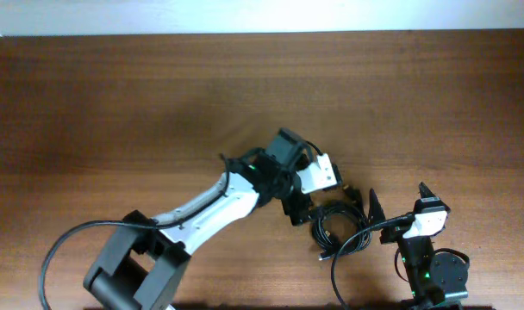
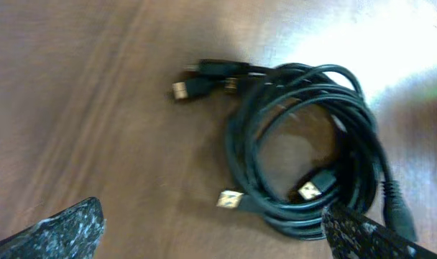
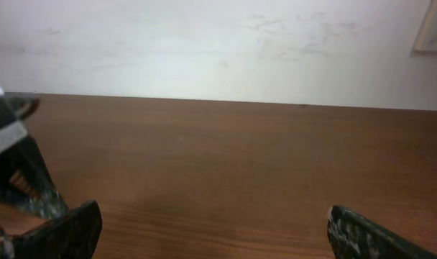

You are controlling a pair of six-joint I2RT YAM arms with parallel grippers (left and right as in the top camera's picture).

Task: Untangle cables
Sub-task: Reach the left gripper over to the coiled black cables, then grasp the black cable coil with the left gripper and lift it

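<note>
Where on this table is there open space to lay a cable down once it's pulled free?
The far strip of table along the wall is bare wood from corner to corner, widest on the left. It's crowded at the near right, where the coiled cables lie between the left arm and right arm.

Dark wooden table [image 3: 240, 165] against a plain white wall [image 3: 204, 43], glare at upper right.

Finds the cables [image 1: 335, 226] on the desk [image 1: 115, 103], lower right of centre in the overhead frame. Puts the left tool [image 1: 318, 205] at their upper-left edge, the right tool [image 1: 398, 202] close on their right.
</note>
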